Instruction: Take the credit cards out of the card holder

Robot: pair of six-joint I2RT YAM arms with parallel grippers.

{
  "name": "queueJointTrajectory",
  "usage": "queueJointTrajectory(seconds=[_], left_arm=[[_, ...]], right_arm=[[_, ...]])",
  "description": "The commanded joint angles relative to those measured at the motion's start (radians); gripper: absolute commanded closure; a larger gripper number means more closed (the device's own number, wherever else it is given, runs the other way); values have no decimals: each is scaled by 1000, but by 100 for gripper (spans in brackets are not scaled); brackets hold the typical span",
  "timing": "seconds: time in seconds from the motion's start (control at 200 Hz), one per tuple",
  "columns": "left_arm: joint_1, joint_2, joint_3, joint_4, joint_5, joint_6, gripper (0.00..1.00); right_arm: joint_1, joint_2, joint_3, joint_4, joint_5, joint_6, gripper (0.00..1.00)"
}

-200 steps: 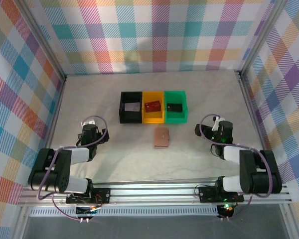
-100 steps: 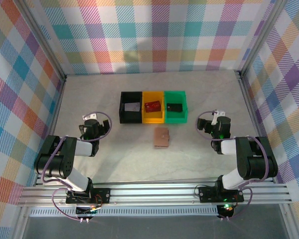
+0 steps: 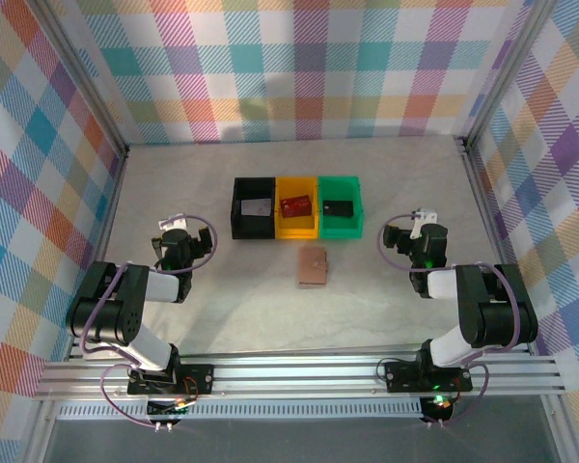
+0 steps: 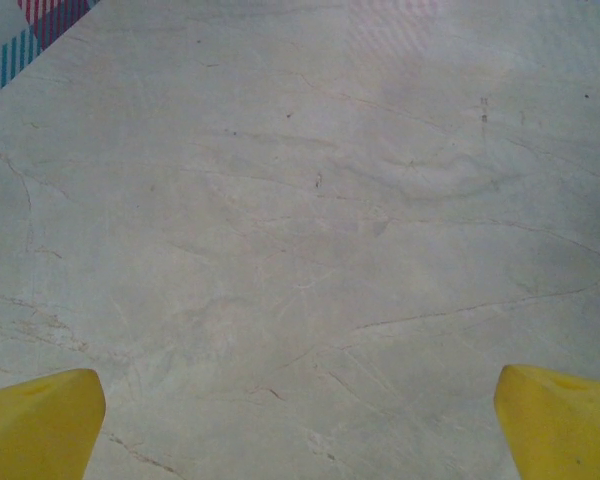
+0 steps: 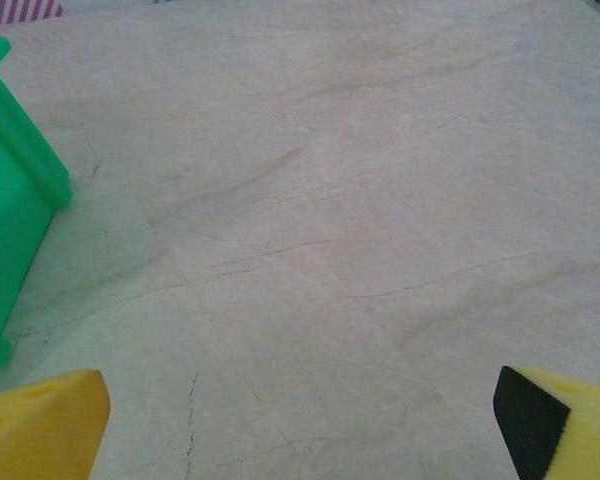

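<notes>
Tan card holder seen folded shut on table; credit cards laid one per bin just behind it (black, yellow, green); both grippers raised slightly within last second; left gripper and right gripper spread wide, empty, well apart from holder; task judged finished.

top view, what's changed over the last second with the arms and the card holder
Both arms folded up a little, and the left gripper and right gripper shifted slightly forward. Both are open and empty; nothing was taken hold of or let go. The closed card holder and the bins did not move.
</notes>
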Motion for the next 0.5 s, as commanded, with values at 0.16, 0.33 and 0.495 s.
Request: queueJointTrajectory(seconds=[0.16, 0.33, 0.495], left_arm=[[-16, -37, 30, 13, -6, 26, 0], [-29, -226, 244, -528, -140, -82, 0], [-8, -406, 491, -1036, -46, -425, 0]], right_arm=[[11, -64, 55, -72, -22, -43, 1], [21, -277, 170, -443, -7, 54, 1], [21, -485, 297, -727, -51, 280, 1]])
